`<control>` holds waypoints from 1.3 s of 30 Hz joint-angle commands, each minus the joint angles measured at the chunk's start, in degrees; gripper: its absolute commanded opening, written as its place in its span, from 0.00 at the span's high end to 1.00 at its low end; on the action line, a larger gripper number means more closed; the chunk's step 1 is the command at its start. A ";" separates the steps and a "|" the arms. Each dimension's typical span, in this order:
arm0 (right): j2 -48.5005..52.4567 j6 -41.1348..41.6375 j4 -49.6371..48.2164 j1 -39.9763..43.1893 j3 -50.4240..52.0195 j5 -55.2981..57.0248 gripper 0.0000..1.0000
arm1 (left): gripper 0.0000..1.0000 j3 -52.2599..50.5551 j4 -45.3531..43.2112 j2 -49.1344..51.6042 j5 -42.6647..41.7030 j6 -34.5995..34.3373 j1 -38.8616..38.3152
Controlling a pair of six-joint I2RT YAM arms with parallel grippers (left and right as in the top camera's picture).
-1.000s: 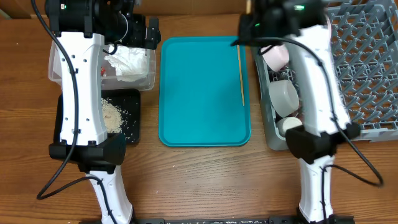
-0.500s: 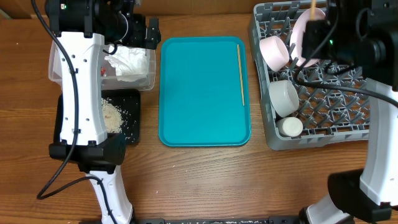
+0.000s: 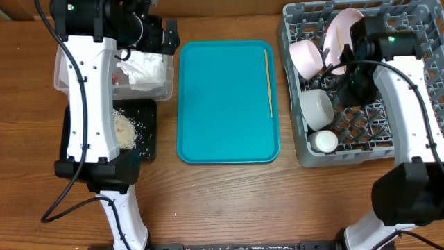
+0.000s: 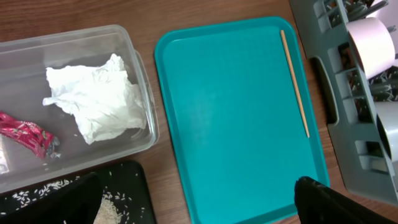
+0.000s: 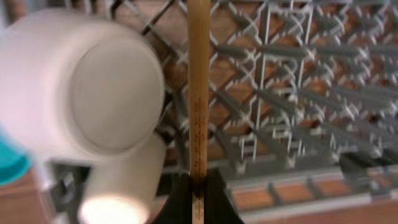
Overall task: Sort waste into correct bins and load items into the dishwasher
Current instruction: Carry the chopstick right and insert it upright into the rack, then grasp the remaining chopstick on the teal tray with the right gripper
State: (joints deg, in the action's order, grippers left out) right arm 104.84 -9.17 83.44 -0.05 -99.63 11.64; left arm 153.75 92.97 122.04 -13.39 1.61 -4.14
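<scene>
Right wrist | thin wood chopstick [image 5: 198, 93] in jaws | grey lattice rack [image 5: 298, 81] behind

The right gripper [image 3: 352, 85], clamped on a chopstick [image 5: 198, 93], is brought down from the dish rack's [image 3: 409, 132] far edge to its middle, beside the bowl [image 3: 316, 107]. The large plate [image 3: 341, 35], hidden a second ago, is uncovered.

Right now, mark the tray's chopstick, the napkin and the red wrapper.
tray chopstick [image 4: 295, 83], left wrist view, mid-shaft.
napkin [image 4: 96, 102], left wrist view, crumpled centre.
red wrapper [image 4: 25, 132], left wrist view, its middle.
</scene>
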 commanded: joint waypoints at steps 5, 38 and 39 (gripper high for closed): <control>-1.01 -3.28 -2.97 4.52 7.41 1.20 0.94 | 0.00 0.76 -0.20 -1.05 0.28 -0.35 -0.55; 8.33 22.75 -17.66 -19.98 -11.87 -5.70 0.60 | 0.00 0.76 -0.22 -1.05 0.28 -0.35 -0.55; 9.60 22.69 -17.75 -20.35 -11.87 -5.62 0.60 | 0.00 0.76 -0.20 -1.05 0.28 -0.35 -0.55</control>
State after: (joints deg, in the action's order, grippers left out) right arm 110.19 9.19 66.13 -20.78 -110.74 -0.08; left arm 153.75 92.99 122.04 -13.37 1.61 -4.14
